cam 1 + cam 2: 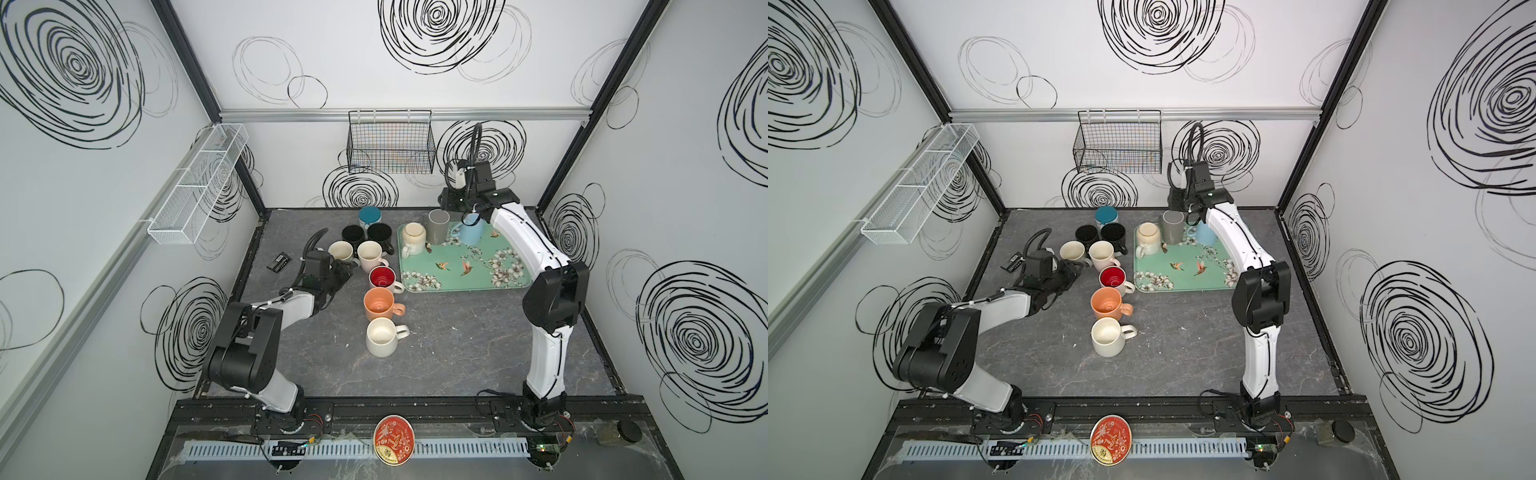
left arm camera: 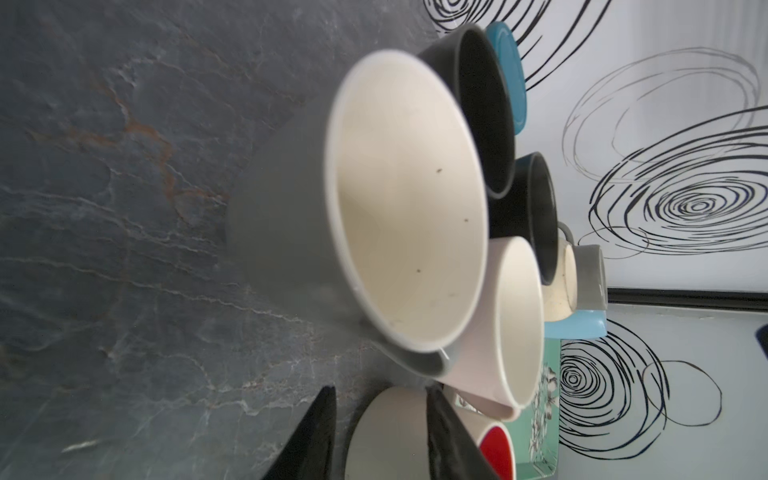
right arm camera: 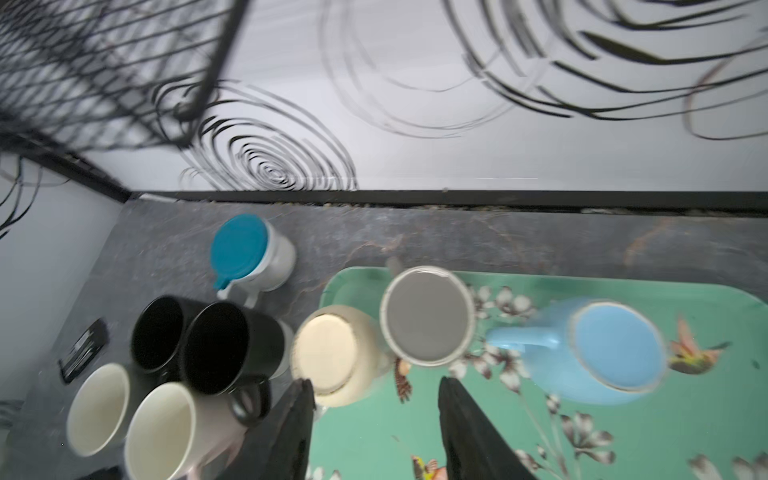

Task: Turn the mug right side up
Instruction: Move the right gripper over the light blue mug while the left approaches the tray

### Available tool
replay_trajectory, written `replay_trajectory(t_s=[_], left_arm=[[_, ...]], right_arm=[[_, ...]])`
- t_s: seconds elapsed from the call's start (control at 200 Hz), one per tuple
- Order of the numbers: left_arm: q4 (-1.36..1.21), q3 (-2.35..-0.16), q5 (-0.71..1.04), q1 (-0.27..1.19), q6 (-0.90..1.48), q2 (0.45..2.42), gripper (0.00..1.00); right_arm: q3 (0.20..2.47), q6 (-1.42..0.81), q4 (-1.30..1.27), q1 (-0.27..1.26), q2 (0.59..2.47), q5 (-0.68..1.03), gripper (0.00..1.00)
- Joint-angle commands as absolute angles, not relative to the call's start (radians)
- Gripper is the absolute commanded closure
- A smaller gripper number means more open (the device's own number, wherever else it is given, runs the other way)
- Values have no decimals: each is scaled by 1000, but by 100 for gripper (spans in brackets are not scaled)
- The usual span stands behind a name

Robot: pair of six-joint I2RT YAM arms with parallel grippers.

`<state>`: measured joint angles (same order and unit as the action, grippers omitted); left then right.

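1. The dark marbled counter (image 1: 457, 353) sits inside white walls scrawled with black swirls. At its back right lies a green floral tray (image 1: 478, 282).
2. The tray carries three mugs, apparently all base-up: a cream mug (image 1: 413, 237), a grey mug (image 1: 438, 226) and a light blue mug (image 1: 471, 235). None of them has been turned yet.
3. The right gripper (image 3: 376, 384) hovers over the tray with its jaws apart and empty. It lines up nearest the grey mug, though I cannot be sure that is its target.
4. The grey and cream mugs stand just beside each other. A finger coming down between them could strike the cream one and shove or topple it.
5. The glazed walls look slippery. A shallow grip could let the mug slide out mid-flip and drop onto the tray or the light blue mug.
6. The left gripper (image 2: 380, 392) sits low among the upright mugs (image 1: 380, 307), jaws apart and nothing visibly clamped. A careless sweep there could knock them over.
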<state>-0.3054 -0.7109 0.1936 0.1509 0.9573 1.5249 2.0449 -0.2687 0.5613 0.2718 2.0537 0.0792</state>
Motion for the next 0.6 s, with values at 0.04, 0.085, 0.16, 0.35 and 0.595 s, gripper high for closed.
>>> replay_trajectory(t_s=[0.04, 0.085, 0.16, 0.35, 0.595], left_arm=[[-168, -803, 129, 165, 866, 1410, 60], [-131, -830, 115, 173, 844, 1389, 60], [-82, -870, 100, 189, 821, 1365, 60], [-9, -940, 54, 245, 795, 1328, 59], [34, -953, 26, 296, 798, 1309, 58]], right_arm=[[2036, -337, 535, 169, 2124, 105, 45], [2045, -334, 531, 148, 2145, 103, 44], [2081, -313, 535, 121, 2186, 87, 43], [2248, -293, 542, 69, 2347, 136, 38], [2395, -253, 568, 52, 2485, 276, 37]])
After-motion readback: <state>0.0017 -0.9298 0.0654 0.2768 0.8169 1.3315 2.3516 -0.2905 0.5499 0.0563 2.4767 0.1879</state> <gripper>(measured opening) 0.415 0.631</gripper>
